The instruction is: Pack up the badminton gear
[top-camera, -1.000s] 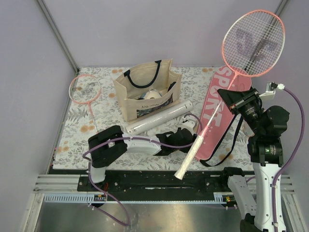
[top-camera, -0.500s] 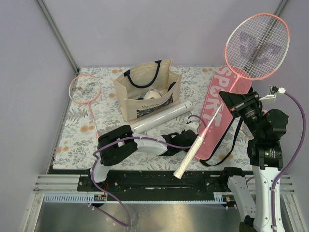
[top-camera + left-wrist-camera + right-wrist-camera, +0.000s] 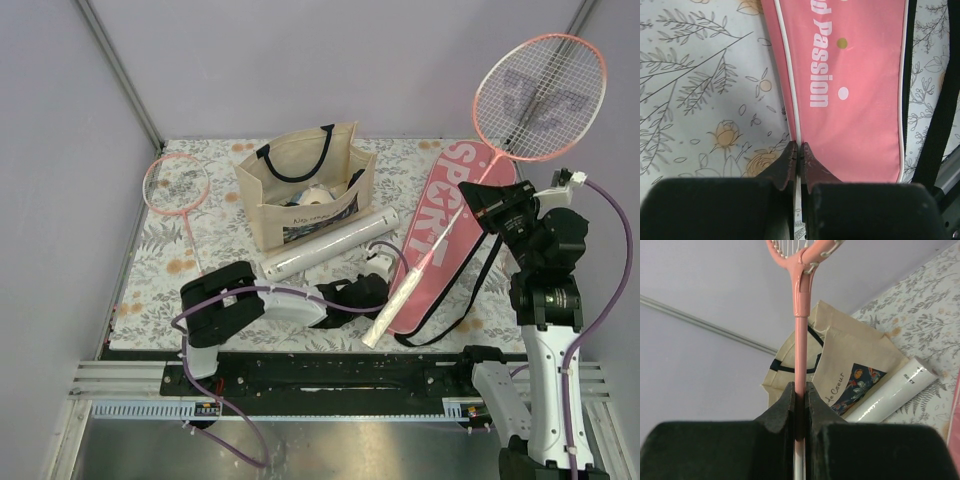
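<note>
Now gripping two-handed.
Pinching near-left edge of pink cover (image 3: 855, 75) in left gripper (image 3: 799, 150); clamping shaft of raised racket (image 3: 800, 340) in right gripper (image 3: 800, 390).

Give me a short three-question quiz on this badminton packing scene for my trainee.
1. True or false: the right end effector is shut on the shaft of a racket.
2. The left end effector pinches: A) the white tube, B) the edge of the pink cover, C) the tote bag.
3. Where does the other racket lie?
Key: 1 true; 2 B; 3 on the table, at its far left.
</note>
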Controlling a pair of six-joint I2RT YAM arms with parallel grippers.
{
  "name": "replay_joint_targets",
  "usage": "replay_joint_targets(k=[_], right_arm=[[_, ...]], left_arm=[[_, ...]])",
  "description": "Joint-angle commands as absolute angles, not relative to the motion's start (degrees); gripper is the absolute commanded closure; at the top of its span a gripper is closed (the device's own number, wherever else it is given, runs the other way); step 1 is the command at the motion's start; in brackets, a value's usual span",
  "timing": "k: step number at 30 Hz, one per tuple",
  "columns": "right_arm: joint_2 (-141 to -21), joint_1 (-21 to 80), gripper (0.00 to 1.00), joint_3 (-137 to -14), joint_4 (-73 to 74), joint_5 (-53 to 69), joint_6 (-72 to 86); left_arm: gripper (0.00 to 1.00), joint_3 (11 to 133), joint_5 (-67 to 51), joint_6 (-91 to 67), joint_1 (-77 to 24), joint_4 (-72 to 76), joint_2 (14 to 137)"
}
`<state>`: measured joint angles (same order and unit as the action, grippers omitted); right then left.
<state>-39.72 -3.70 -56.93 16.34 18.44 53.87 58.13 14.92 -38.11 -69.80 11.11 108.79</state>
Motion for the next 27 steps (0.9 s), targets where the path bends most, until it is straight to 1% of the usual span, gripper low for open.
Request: replay_joint_targets(k=[1, 6, 11, 16, 17, 18, 19, 21, 23, 27], right_arm=[[-42.27, -3.78, 1.00, -59.85, 12.31, 15.38, 50.71], [-42.72, -3.87, 1.00, -62.40, 13.53, 15.65, 50.37], [-41.92, -3.87, 1.00, -63.46, 15.91, 16.08, 49.48], [-41.22, -3.87, 1.00, -65.21, 18.98, 17.49, 50.28], [-40.79, -3.87, 1.00, -65.21, 19.68, 17.40, 50.10], [-40.35, -3.87, 1.00, -65.30, 20.04, 17.58, 49.84], [-39.65, -3.87, 1.00, -65.13, 20.30, 17.67, 49.31], [-38.24, -3.87, 1.00, -64.69, 20.91, 17.67, 48.87], [-37.27, -3.78, 1.00, -64.69, 21.62, 18.19, 48.87], [-36.13, -3.78, 1.00, -65.12, 21.88, 19.42, 50.18]], left_arm=[[1.00, 55.99, 19.06, -37.62, -69.61, 11.70, 104.86], [1.00, 55.20, 21.00, -39.19, -67.94, 9.50, 103.97], [1.00, 54.49, 20.40, -41.92, -65.40, 9.67, 104.15], [1.00, 55.37, 21.35, -40.87, -64.95, 8.71, 103.54], [0.95, 55.63, 21.79, -40.35, -64.95, 8.27, 103.01], [0.87, 55.37, 22.23, -38.86, -65.04, 8.26, 102.05], [0.76, 54.68, 21.98, -37.46, -65.39, 9.31, 100.91], [0.63, 52.92, 21.45, -33.85, -66.61, 13.51, 98.27], [0.59, 53.87, 21.53, -30.69, -67.85, 13.36, 97.03], [0.55, 56.95, 21.27, -25.06, -70.31, 13.70, 98.78]])
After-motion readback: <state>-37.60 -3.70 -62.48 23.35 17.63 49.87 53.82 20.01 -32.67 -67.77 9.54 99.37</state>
